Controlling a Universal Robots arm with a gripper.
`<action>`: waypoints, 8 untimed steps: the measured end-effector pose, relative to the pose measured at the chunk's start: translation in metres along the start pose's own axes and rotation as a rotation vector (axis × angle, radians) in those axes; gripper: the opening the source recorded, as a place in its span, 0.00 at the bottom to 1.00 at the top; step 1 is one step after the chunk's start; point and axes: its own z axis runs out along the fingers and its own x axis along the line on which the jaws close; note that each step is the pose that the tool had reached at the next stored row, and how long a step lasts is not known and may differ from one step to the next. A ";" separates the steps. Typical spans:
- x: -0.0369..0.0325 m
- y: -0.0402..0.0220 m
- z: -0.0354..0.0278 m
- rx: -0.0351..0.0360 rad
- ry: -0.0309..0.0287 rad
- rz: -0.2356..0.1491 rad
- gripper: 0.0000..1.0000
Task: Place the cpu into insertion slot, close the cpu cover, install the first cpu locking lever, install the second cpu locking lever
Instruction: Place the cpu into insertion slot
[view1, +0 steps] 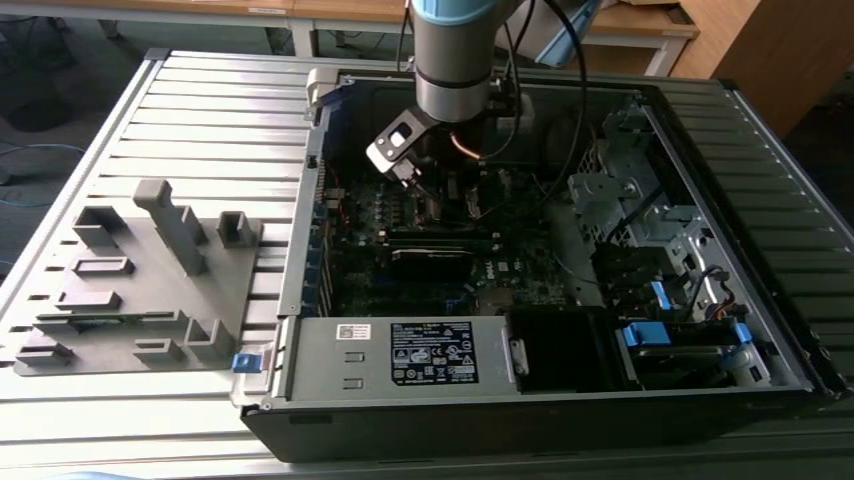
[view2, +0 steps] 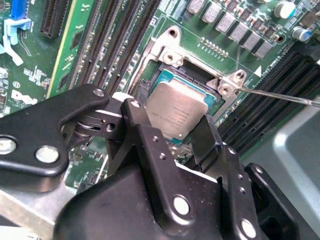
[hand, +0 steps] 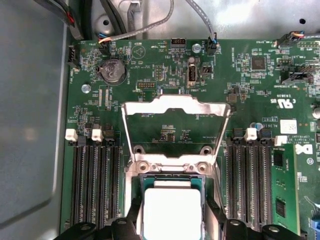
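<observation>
"Second wrist view, then: is the gripper (view2: 167, 118) actually gripping anything, or just hanging over the board?"

"It is gripping. The two black fingers (view2: 137, 117) are pinching the cpu (view2: 176, 111) by opposite edges, silver face up, so the chip is sitting squarely between the fingertips. Holding it by the edges is, I'd judge, keeping the fingers off the face and off the contacts underneath."

"And the insertion slot (view2: 186, 71)?"

"Directly under the fingertips, and showing just past them as a black lip beyond the chip's green border. The cpu is lying over it, close to flat. Whether it is seated or hovering just above, I cannot tell."

"Why is that metal frame sticking up?"

"That is the cpu cover (hand: 175, 106), in the first wrist view, standing hinged open beyond the fingertips, with green circuit board (hand: 150, 131) showing through its window. It is tipped back, I'd say, to leave the socket bare and give the fingers room on both sides. A thin locking lever (view2: 280, 95) is jutting away to one side of the fingers, unlatched, likely for the same reason."

"And from across the room?"

"The arm (view1: 461, 60) is reaching straight down into the open computer case (view1: 561, 425). Long black memory slots (hand: 95, 185) are flanking the fingers on either side."
</observation>
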 end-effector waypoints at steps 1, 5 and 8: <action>0.0000 0.0001 -0.0007 0.0000 0.0000 0.000 0.60; 0.0003 0.0000 -0.0010 -0.0001 0.0001 0.000 0.60; 0.0006 -0.0006 -0.0010 -0.0001 0.0030 0.001 0.60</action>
